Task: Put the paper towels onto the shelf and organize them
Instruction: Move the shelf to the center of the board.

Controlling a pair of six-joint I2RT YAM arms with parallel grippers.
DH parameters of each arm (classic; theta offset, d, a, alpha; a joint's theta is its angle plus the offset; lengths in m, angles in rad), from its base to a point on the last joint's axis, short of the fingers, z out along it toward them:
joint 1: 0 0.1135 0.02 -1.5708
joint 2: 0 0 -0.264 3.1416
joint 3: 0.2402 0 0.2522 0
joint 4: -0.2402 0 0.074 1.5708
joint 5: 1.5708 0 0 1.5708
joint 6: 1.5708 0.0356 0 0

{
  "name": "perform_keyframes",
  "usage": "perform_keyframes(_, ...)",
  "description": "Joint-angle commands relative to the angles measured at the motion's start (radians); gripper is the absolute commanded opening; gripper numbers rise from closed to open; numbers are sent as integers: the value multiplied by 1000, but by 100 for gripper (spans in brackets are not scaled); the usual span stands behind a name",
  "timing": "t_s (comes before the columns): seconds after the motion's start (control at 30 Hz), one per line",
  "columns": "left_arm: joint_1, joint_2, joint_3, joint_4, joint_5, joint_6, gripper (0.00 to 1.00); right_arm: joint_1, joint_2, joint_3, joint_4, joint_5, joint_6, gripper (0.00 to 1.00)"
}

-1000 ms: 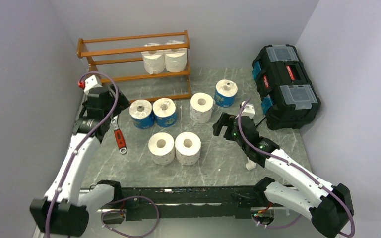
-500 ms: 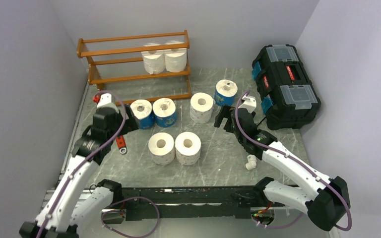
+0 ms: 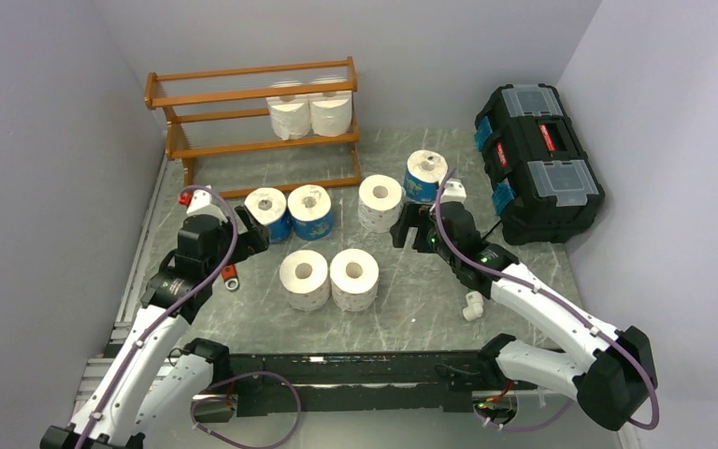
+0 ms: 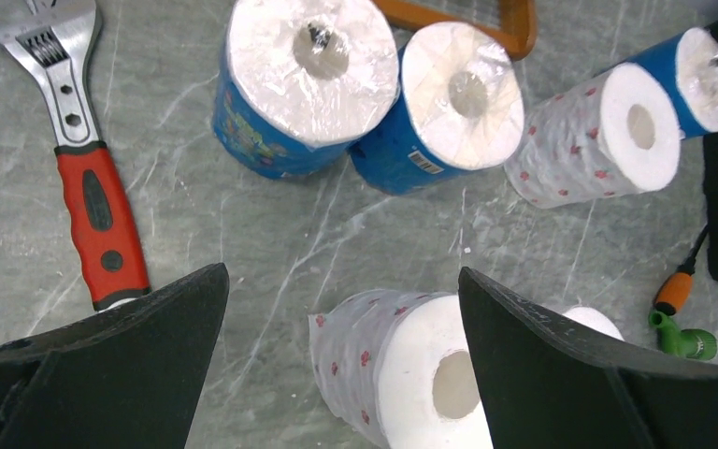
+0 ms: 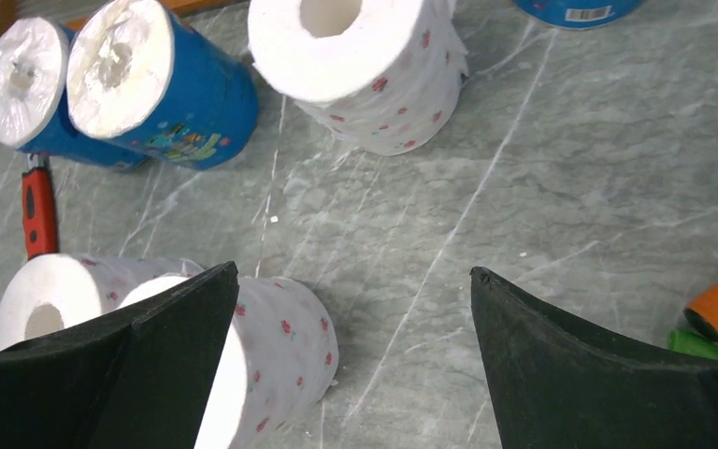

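- left end effector (image 4: 337, 374): empty, fingers spread wide, poised above the counter (image 4: 243, 243), with a red-dotted white roll (image 4: 411, 374) showing between the fingers; two blue-wrapped rolls (image 4: 304, 89) stood just beyond, touching each other
- right end effector (image 5: 351, 374): empty, fingers spread wide, over bare counter between the centre dotted roll (image 5: 365, 65) and the front pair (image 5: 280, 355)
- paper towels: six loose on the counter; two shelved rolls (image 3: 290, 117) stood on the middle tier of the shelf (image 3: 243, 94), at its right end
- step judged: approach for a pick-up; best done by centring the fingers across one roll, descending past mid-height, closing gently because the paper crushes, lifting straight up clear of the touching neighbour, then standing it beside the shelved rolls
- change over the last second: left arm had swung from beside the shelf to the front rolls, past the wrench (image 4: 84, 178); right end effector had advanced toward the centre dotted roll; no roll had moved
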Motion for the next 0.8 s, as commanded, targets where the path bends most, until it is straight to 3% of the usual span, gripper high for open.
perform_keyframes(0.0,-1,19,34,10,11,-20,99,-1,21,45,89,-102,-30,96)
perform_keyframes(0.37,-1,16,22,-27,-9,-41,99,-40,243,251,44,-47,70,92)
perform_keyframes(0.63,-2,-10,22,-72,-24,-34,99,-88,321,344,160,-51,49,92)
perform_keyframes(0.77,-1,-17,20,-74,-17,-30,99,-102,410,407,270,-68,35,85)
